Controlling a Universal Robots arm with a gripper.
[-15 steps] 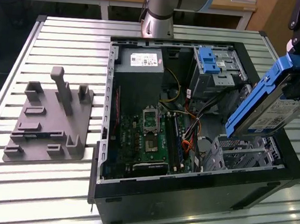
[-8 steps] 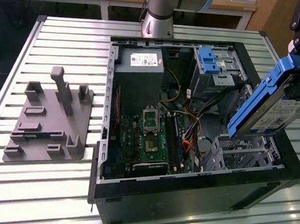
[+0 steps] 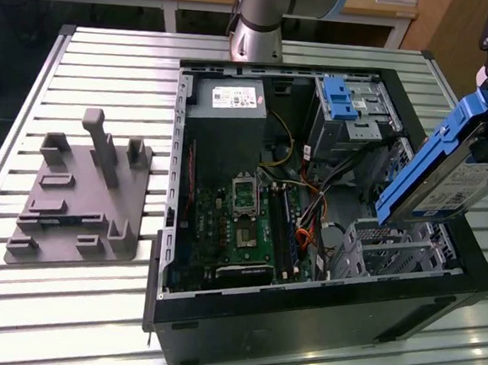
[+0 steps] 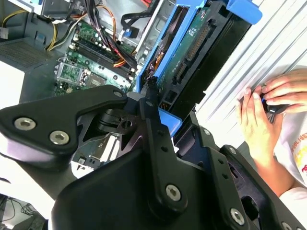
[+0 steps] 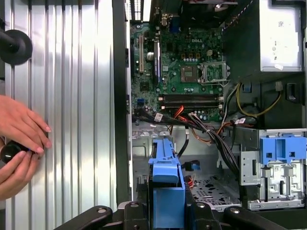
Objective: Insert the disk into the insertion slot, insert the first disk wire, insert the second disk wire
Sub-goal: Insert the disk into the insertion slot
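One risk: fingers (image 4: 152, 103) clamped on the tilted disk (image 3: 447, 177) could jam it against the insertion slot (image 3: 391, 249) wall.

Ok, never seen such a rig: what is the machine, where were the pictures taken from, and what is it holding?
It is a robot arm at a metal table. The exterior view looks on from outside; both wrist views ride on the arm. Its gripper is shut on the disk, a silver drive in a blue carrier, tilted above an open computer case, not yet in the insertion slot. A grey fixture plate lies beside the case. A person's hands rest nearby.
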